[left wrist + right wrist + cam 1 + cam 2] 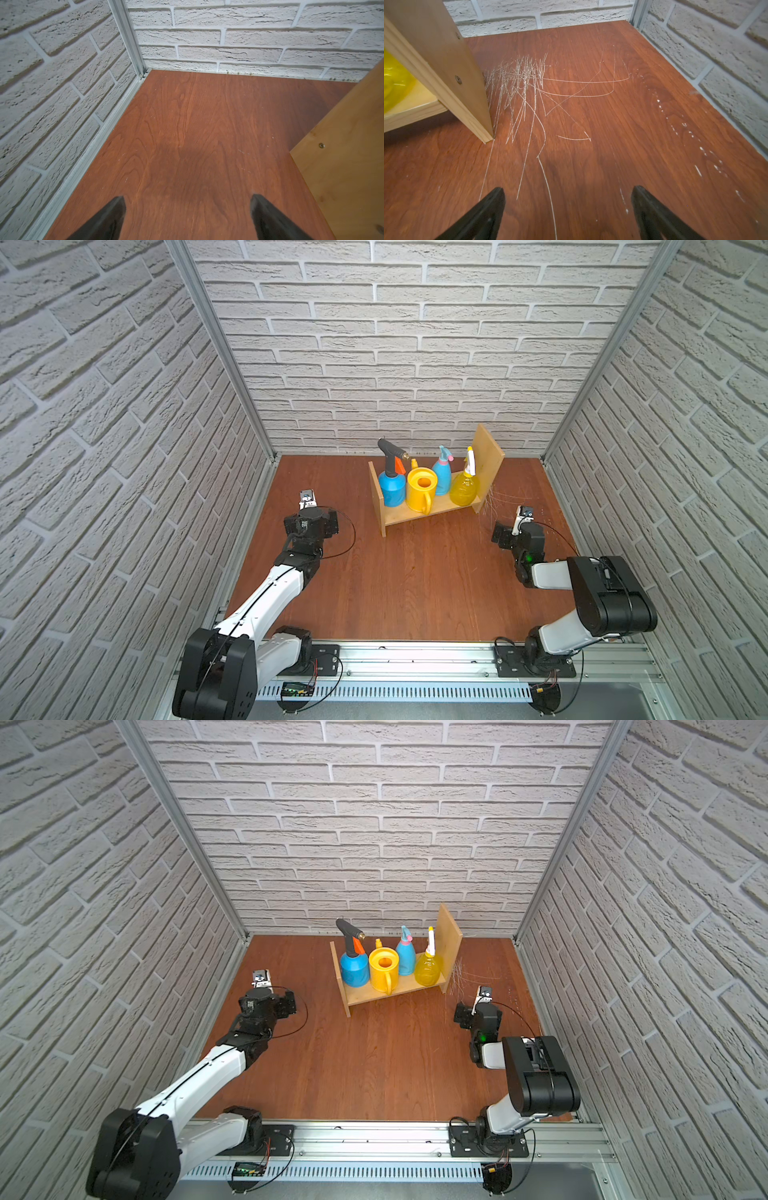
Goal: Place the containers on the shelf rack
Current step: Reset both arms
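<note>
Shelf rack at the back of the bench, with all four containers upright on its single board: blue pump sprayer, yellow watering can, blue teardrop spray bottle set further back, clear yellow spray bottle beside the taller panel; placement appears complete. Left hand spread wide and holding nothing, over bare bench near the shorter panel; right hand likewise wide and empty, near the foot of the taller panel, above a patch of pale scratches.

Likely hazards: the containers stand closely packed, so a nudge to one would probably tip its neighbours; the can's handle appears to reach the board's front edge and could catch a passing finger; either arm, swung inward, could strike a panel and shift the rack. Brick-pattern walls enclose three sides; the two panels block any sideways approach to the board, leaving front and top open.
</note>
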Robot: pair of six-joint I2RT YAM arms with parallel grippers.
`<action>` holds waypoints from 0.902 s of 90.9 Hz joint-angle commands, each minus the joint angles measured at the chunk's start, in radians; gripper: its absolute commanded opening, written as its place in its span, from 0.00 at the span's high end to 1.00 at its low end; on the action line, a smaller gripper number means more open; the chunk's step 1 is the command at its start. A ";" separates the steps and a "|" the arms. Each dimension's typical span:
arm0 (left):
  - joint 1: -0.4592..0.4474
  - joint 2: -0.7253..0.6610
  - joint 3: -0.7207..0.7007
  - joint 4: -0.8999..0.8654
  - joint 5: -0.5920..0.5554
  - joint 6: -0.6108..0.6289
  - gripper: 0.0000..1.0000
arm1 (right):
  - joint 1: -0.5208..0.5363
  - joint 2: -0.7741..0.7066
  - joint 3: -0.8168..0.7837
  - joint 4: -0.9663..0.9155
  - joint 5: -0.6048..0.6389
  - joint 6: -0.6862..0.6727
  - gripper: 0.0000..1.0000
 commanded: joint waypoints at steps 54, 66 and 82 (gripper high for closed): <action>0.284 0.455 -0.155 0.707 0.438 0.050 0.02 | 0.011 -0.022 0.027 0.049 0.045 -0.025 0.01; 0.254 0.455 -0.144 0.686 0.391 0.069 0.02 | 0.011 -0.021 0.027 0.052 0.045 -0.025 0.01; 0.230 0.454 -0.145 0.689 0.347 0.085 0.02 | 0.011 -0.021 0.028 0.052 0.045 -0.024 0.01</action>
